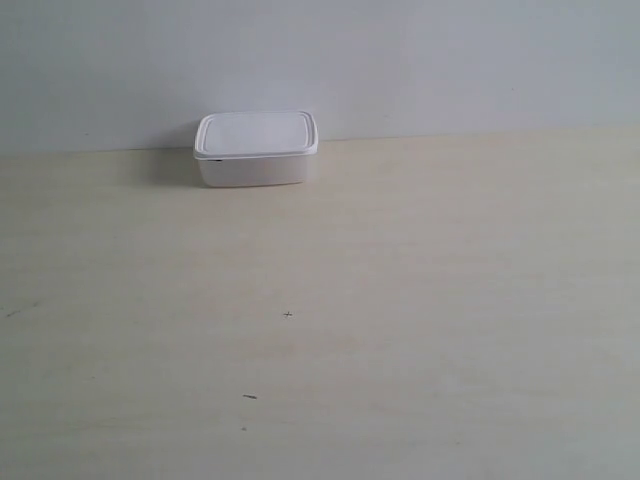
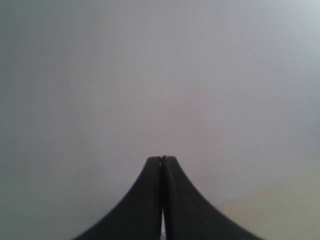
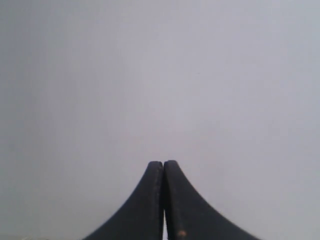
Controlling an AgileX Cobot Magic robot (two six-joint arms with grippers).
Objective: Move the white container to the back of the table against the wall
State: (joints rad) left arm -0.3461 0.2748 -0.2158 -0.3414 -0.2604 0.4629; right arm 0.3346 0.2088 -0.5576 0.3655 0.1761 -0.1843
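Note:
The white container [image 1: 256,148] stands lidded at the back of the pale wood-grain table [image 1: 400,300], its rear edge at the foot of the grey-white wall [image 1: 420,60]. No arm shows in the exterior view. In the left wrist view my left gripper [image 2: 162,159] is shut with nothing between its black fingers, facing the plain wall [image 2: 150,75], with a corner of the table [image 2: 285,210] beside it. My right gripper [image 3: 163,163] is likewise shut and empty in the right wrist view, with only the wall [image 3: 160,75] ahead. Neither wrist view shows the container.
A few tiny dark marks [image 1: 288,315] dot the table's front half. The table meets the wall along a straight line behind the container.

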